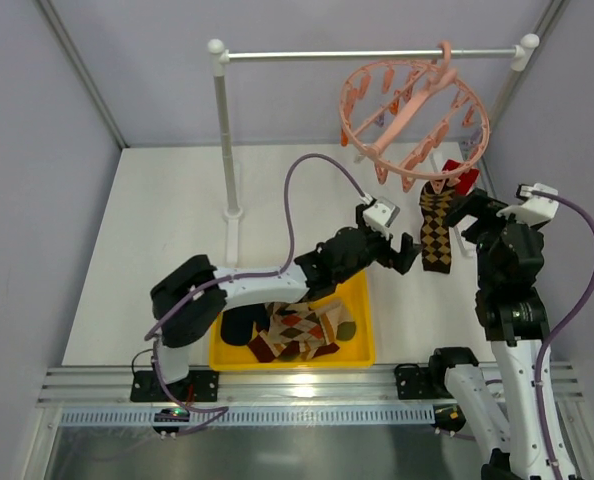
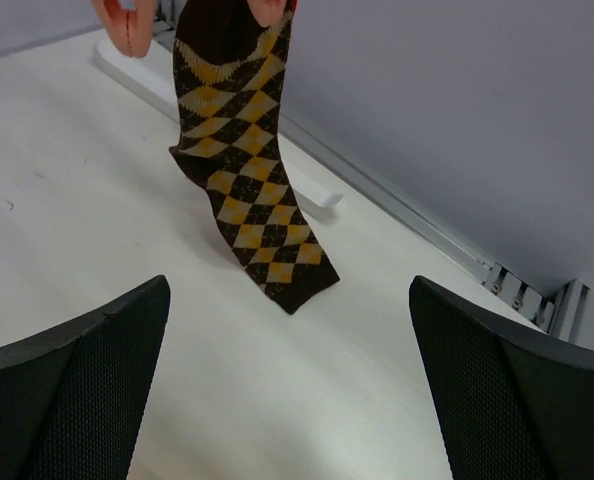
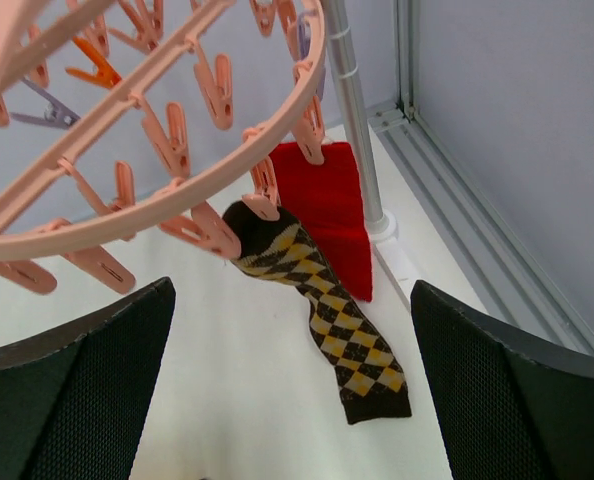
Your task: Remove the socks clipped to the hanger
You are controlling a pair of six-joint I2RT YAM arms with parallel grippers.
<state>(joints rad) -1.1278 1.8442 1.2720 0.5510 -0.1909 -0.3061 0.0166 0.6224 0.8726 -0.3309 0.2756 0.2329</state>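
The pink ring hanger (image 1: 414, 112) hangs by its hook from the rail. An argyle brown-and-yellow sock (image 1: 436, 231) hangs from one of its clips; it also shows in the left wrist view (image 2: 245, 180) and the right wrist view (image 3: 337, 330). A plain red sock (image 1: 465, 180) is clipped behind it and shows in the right wrist view (image 3: 327, 215). My left gripper (image 1: 409, 253) is open and empty just left of the argyle sock's lower end. My right gripper (image 1: 464, 213) is open and empty just right of the argyle sock, below the ring.
A yellow tray (image 1: 362, 345) near the front holds several removed socks. The white-and-metal rail stand has posts at the left (image 1: 227, 140) and at the right (image 1: 525, 50). Grey walls enclose the table on three sides.
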